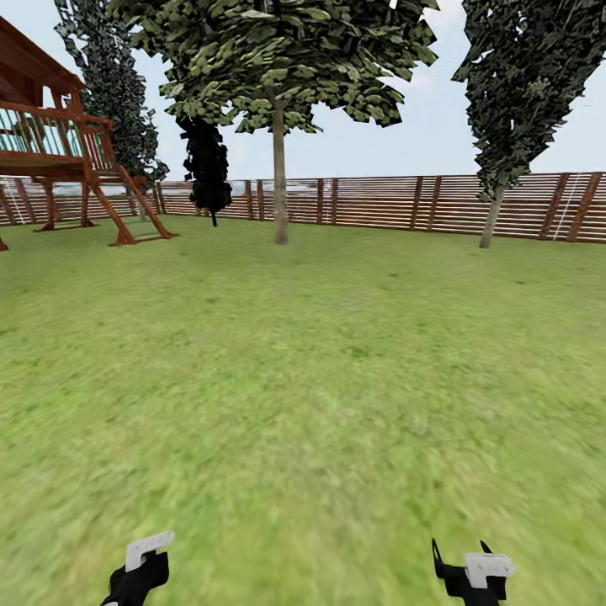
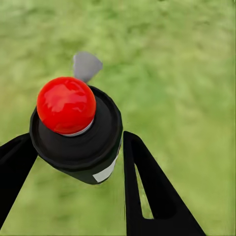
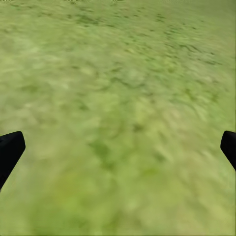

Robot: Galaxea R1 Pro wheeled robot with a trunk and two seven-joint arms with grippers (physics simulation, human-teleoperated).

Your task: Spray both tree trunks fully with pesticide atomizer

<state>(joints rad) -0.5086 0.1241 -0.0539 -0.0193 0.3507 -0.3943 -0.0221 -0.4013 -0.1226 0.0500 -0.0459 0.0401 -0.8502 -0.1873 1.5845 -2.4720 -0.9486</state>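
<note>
— What sort of place is this?
— A fenced back garden. Grass (image 1: pixel 320 379) spreads out ahead of the left gripper (image 1: pixel 139 572) and the right gripper (image 1: pixel 471 572).
— What else shows it?
— A slatted wooden fence (image 1: pixel 404 202) far beyond them, a tree (image 1: pixel 279 168) before it, and a wooden play tower (image 1: pixel 59 160) off past the left one.

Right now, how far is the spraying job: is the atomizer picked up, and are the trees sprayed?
Done: the left gripper holds the pesticide atomizer between its jaws, above the grass. In hand: the tree trunk stands far ahead by the fence. Left: spraying; no white specks are visible from here.
</note>
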